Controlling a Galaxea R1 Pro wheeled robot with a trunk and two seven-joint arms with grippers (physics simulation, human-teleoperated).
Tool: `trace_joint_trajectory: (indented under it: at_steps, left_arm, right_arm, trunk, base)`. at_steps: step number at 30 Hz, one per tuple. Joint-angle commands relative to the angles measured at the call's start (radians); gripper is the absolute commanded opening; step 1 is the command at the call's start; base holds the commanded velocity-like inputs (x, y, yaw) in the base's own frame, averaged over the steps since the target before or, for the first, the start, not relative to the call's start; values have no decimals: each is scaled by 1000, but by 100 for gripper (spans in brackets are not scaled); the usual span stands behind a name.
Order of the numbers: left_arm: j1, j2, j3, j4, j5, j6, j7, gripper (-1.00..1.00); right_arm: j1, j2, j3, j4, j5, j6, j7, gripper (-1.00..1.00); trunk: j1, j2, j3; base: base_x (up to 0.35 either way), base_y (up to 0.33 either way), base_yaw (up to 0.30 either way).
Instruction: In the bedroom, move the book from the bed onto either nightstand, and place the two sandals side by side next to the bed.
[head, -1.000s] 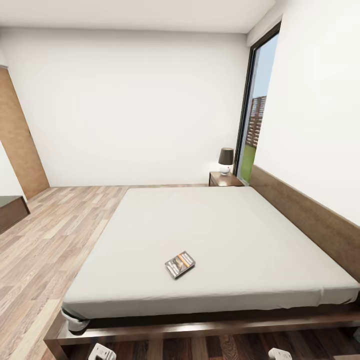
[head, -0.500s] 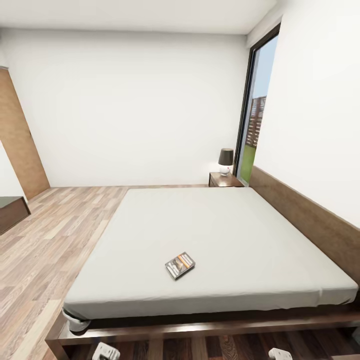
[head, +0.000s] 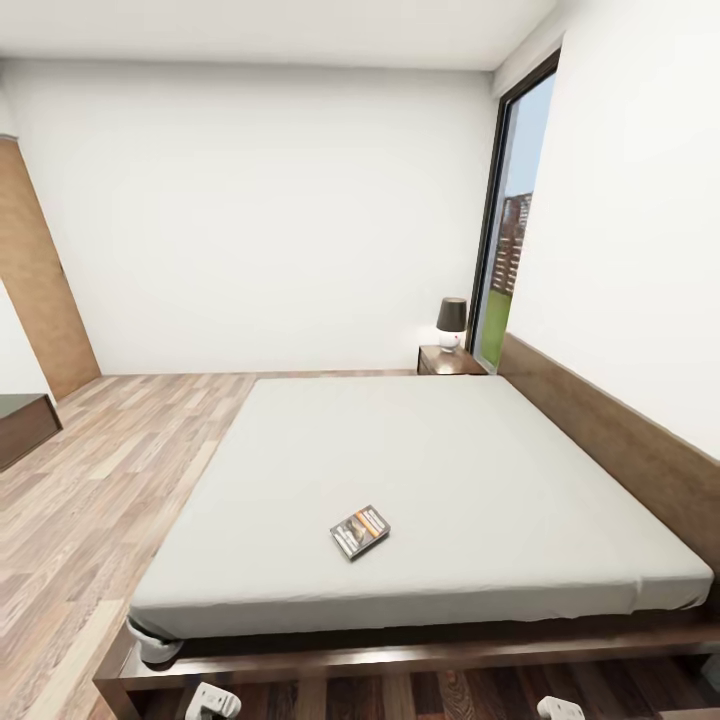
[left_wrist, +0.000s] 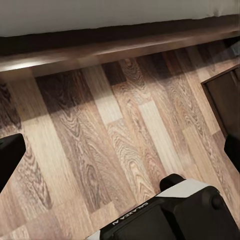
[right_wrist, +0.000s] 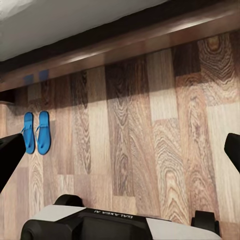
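Ahead of me, from my head camera, the bed (head: 480, 470) runs away toward the far wall, its light-grey mattress bare but for the book (head: 360, 531); that book lies flat and tilted near the mattress edge closest to me, dark cover up with its orange band showing. Beyond the bed's far corner, beside the tall window (head: 505, 240), stands the nightstand (head: 449, 359); on it a lamp (head: 451, 322) with a dark shade and a white round base. At my left, well apart from the bed, sits the end of a low dark bench (head: 25, 425).

My left gripper (left_wrist: 122, 155) hangs over the wooden floor (left_wrist: 115, 145) just before the bed frame; its dark fingertips (left_wrist: 9, 157) stand wide apart, holding nothing. My right gripper (right_wrist: 122, 150) is likewise spread and empty; below it the two sandals (right_wrist: 36, 132) lie side by side on the floor, close to the bed frame.
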Motion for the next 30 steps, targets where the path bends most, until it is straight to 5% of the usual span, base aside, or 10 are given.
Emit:
trace_joint_trajectory:
  at_steps: [1,25,30]
  left_arm:
    - [-1,0,7,1,-11,-6,-1,100]
    - [-1,0,7,1,-10,-6,-3,100]
    - [-1,0,7,1,-10,-6,-3,100]
  right_arm:
    - [-1,0,1,1,-10,2,4,100]
    - [-1,0,1,1,-10,2,4,100]
    - [-1,0,1,1,-10,2,4,100]
  trunk:
    - [-4,6,1]
    - [-95,173,76]
    - [-95,173,76]
  base:
    - [0,0,0]
    - [0,0,0]
    - [0,0,0]
